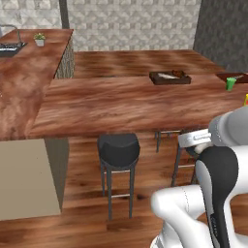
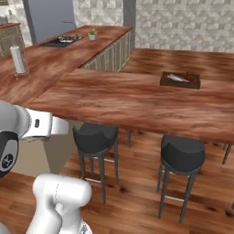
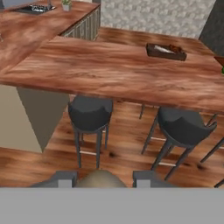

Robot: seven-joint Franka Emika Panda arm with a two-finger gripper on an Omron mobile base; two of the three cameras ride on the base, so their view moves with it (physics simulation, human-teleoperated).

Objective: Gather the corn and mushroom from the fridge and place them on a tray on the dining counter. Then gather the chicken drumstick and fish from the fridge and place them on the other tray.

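In the hand view my gripper is shut on a tan rounded thing that looks like the mushroom, with a dark fingertip on each side of it. It hangs low, in front of the stools and short of the dining counter. On the counter's far side stands a dark tray holding a pale thing and a brown thing, too small to name. A second tray shows at the right edge. The corn, chicken drumstick, fish and fridge are out of view.
Two dark stools stand under the counter edge between me and the trays. A green thing and a yellow thing sit at the counter's right end. The side counter on the left carries a sink, a plant and a paper-towel roll.
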